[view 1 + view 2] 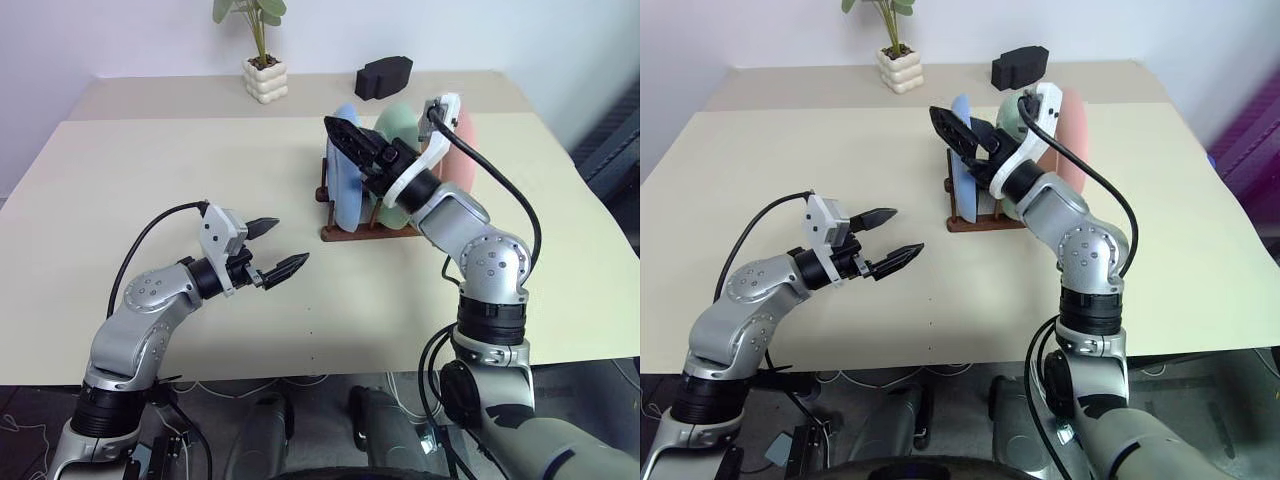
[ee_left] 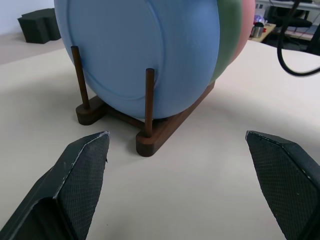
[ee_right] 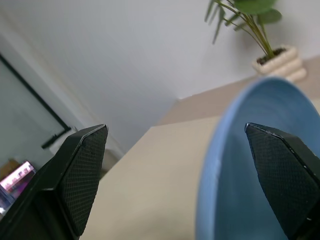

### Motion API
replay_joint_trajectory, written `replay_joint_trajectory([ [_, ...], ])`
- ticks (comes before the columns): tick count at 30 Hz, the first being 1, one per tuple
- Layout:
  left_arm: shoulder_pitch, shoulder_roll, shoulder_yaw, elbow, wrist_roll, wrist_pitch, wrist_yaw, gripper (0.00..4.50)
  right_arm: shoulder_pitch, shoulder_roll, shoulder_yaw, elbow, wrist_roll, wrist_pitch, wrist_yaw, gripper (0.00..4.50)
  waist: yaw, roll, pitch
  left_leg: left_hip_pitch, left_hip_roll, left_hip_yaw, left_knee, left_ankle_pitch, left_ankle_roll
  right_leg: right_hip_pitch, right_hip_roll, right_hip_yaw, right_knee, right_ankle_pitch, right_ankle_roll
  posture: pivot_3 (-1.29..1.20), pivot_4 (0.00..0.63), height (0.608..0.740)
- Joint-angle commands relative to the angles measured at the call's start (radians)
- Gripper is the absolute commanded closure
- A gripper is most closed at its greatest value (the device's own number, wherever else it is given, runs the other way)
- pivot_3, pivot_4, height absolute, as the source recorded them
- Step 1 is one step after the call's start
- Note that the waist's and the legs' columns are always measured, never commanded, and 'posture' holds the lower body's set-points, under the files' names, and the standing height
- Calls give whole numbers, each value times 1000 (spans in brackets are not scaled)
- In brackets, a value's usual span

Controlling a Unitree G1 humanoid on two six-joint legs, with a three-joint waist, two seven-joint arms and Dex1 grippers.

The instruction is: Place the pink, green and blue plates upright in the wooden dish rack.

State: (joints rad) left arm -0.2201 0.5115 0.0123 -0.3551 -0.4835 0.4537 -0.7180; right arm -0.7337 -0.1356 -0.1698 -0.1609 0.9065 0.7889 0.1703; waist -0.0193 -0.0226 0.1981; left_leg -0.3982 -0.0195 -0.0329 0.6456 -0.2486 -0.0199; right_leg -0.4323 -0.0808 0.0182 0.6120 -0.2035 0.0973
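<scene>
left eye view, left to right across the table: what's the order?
left gripper → blue plate → green plate → pink plate

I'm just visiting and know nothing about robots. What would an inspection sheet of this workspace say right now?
Surface: cream table, bare in front.
Job's things: blue plate, green plate and pink plate stand upright in the wooden dish rack.
Clutter: potted plant and black block at the far edge.
Grippers: left gripper jaws open, over bare table; right gripper jaws open, at the blue plate's top, holding nothing.
Cables: black cable along each arm; more below the table.
Surroundings: white wall behind.
</scene>
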Motion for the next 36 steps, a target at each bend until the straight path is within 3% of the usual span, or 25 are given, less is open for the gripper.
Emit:
replay_joint_trajectory([
  [1,-10,-5,-5,-24,2,-19,-5,0,-56,-27,-2,-70,6,-22,36,39,0,0,0,0,0,0,0,0,0,0,0,0,0,0,0,0,150,736],
  [7,-15,-15,-17,-8,14,-27,-7,0,-94,-173,-23,-159,-45,-97,161,39,4,0,0,-5,0,0,1,0,0,-4,0,0,0,0,0,0,150,736],
  [10,-20,-18,-25,2,13,-27,-18,0,-89,-229,-74,-168,6,-77,170,39,3,0,0,-6,-1,0,2,0,0,-5,0,0,0,0,0,0,150,736],
  [17,-64,-40,-55,52,27,-40,-45,0,-16,-253,-56,-206,-16,-82,160,39,3,0,0,-6,0,0,2,0,0,-5,0,0,0,0,0,0,150,736],
  [27,-83,-53,-69,91,42,-57,-70,0,58,-412,-203,-228,24,-100,222,39,8,0,0,-8,-1,0,3,0,0,-6,-1,0,-1,0,0,0,150,736],
  [32,-84,-46,-56,133,66,-81,-68,0,194,-561,-365,-168,-1,-123,297,39,11,0,0,-9,-1,0,3,0,0,-6,-1,0,-1,0,0,0,150,736],
  [36,-62,-18,-8,201,99,-119,-49,0,425,-649,-441,-89,-67,-170,451,39,10,-1,0,-8,-1,0,3,0,1,-4,0,0,-2,0,0,0,150,736],
])
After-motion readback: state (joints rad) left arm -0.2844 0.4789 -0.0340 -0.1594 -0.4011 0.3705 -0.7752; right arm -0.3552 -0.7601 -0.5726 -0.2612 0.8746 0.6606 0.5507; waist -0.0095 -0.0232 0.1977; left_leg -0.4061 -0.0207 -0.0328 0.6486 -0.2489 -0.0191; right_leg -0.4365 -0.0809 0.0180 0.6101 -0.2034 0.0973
